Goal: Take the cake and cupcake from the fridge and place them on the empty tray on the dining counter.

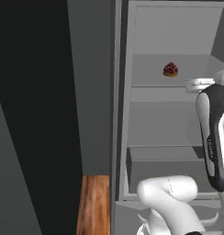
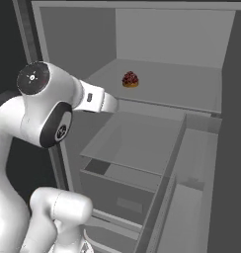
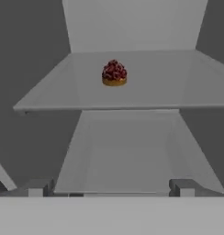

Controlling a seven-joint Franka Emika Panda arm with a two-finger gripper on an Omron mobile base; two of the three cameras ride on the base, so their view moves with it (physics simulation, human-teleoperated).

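- Fridge (image 2: 157, 59) stands open; interior plain grey, back wall paler than the side walls.
- Upper shelf (image 3: 178, 87) flat and grey; the cake (image 3: 114, 73) sits on it, upright, near the middle and toward the front, apart from every wall.
- Same cake (image 1: 170, 69) seen in the left base view on the upper shelf, and in the right base view (image 2: 130, 79) just behind that shelf's front edge area, well clear of the arm.
- Cake has a dark red bumpy top over a brown base.
- Lower shelf (image 3: 127, 151) below it, grey, front edge nearer the camera.
- Drawer (image 2: 117, 197) under the lower shelf, grey, closed front.
- Door (image 2: 191, 197) swung out on the right of the right base view, its inner bins grey.
- Left of the fridge in the left base view: a dark panel (image 1: 36, 114) and a strip of wood floor (image 1: 93, 204).
- End effector (image 3: 109, 188) faces the shelves from in front of the fridge; its two tips stand wide apart, holding nothing, well short of the cake.
- Arm (image 2: 48, 108) rises in front of the fridge opening, level with the upper shelf.
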